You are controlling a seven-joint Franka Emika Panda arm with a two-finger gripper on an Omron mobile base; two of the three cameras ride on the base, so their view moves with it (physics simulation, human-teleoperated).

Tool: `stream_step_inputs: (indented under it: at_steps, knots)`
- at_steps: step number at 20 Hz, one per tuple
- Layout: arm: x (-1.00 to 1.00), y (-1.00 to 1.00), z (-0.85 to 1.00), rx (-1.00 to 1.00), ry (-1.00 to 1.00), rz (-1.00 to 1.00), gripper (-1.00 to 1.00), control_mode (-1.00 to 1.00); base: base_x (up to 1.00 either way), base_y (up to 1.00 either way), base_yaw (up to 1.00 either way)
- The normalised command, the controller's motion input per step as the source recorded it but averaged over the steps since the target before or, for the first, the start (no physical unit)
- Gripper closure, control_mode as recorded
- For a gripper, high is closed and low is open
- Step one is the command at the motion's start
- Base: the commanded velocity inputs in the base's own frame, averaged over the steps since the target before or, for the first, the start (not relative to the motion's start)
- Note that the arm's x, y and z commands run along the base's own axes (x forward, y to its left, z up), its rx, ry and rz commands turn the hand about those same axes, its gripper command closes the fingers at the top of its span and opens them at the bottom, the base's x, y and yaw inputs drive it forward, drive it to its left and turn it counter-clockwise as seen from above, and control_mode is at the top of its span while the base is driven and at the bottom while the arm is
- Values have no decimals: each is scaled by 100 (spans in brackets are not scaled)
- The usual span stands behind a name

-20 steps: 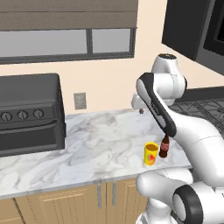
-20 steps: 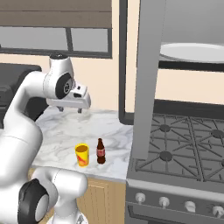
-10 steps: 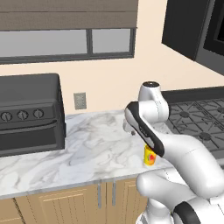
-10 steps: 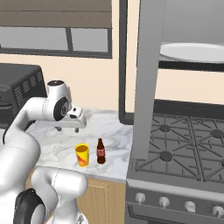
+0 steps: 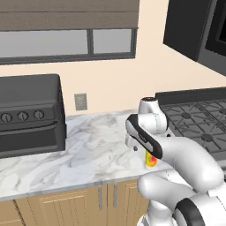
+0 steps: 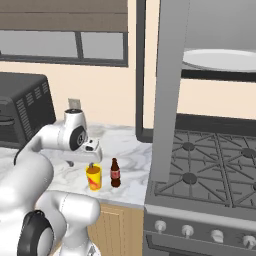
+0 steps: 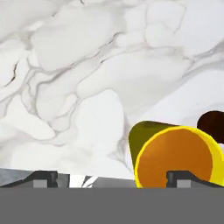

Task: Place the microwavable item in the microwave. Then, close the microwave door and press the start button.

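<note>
Jaws wide apart, above yellow cup [image 7: 175, 159], cola bottle [image 6: 115, 173] just beside, marble counter [image 5: 88, 154]

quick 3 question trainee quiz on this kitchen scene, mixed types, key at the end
1. True or false: the gripper is shut on the yellow cup.
2. What stands right beside the cup on the marble counter?
A. cola bottle
B. kettle
C. plate
3. Fill in: the microwave door is ____.

Key: 1 false, it hangs open above the cup; 2 A; 3 open.
</note>
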Motion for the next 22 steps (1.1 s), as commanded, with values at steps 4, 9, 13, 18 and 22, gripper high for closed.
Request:
stream_step_inputs:
  at_steps: [4, 9, 13, 18, 22]
  knots:
    - [8, 0, -38, -2, 23, 4, -100, -100, 0, 0, 0]
    - [0, 0, -11, -3, 3, 0, -100, -100, 0, 0, 0]
    - [0, 0, -12, -2, 0, 0, -100, -100, 0, 0, 0]
    - [0, 0, -27, -2, 1, 0, -100, -100, 0, 0, 0]
    - [8, 0, -16, 0, 0, 2, -100, -100, 0, 0, 0]
